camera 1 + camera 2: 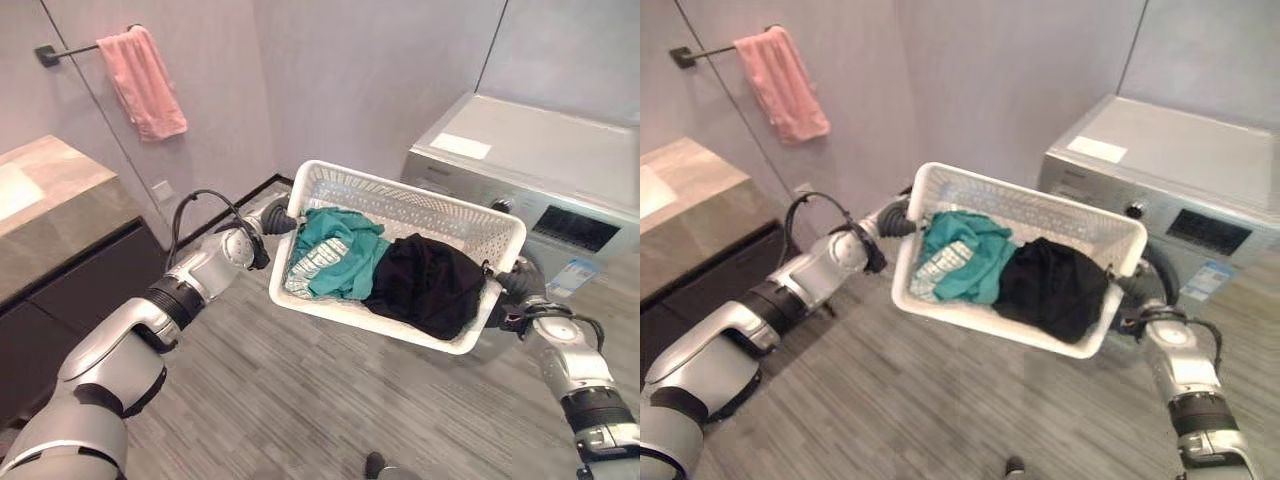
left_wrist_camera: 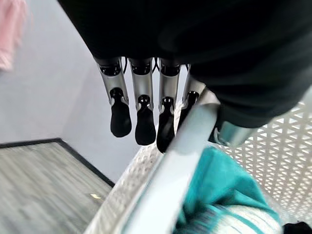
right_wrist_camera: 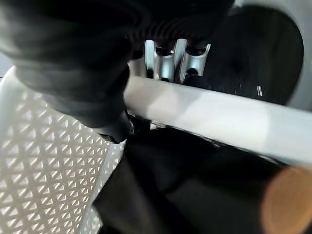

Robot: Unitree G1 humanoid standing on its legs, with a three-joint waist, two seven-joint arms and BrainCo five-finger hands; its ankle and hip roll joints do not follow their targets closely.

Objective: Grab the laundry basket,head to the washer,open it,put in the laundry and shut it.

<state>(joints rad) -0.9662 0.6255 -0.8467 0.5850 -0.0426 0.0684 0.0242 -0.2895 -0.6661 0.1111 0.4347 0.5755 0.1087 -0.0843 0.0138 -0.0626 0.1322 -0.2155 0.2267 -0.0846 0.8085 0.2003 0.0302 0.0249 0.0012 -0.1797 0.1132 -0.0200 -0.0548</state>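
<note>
I hold a white mesh laundry basket (image 1: 440, 215) off the floor between both hands, tilted down toward its right end. Inside lie a teal garment (image 1: 335, 250) and a black garment (image 1: 425, 280). My left hand (image 1: 277, 219) grips the basket's left end; in the left wrist view its fingers (image 2: 141, 114) hang over the outside of the rim (image 2: 187, 156) with the thumb inside. My right hand (image 1: 512, 290) clasps the right end, its fingers (image 3: 175, 56) curled round the rim (image 3: 209, 114). The silver-grey washer (image 1: 540, 160) stands just behind the basket, its dark round door (image 3: 265, 48) shut.
A pink towel (image 1: 145, 80) hangs from a wall bar at the upper left. A stone-topped counter (image 1: 50, 185) over a dark cabinet runs along the left side. Grey wood floor (image 1: 300, 400) lies open below the basket.
</note>
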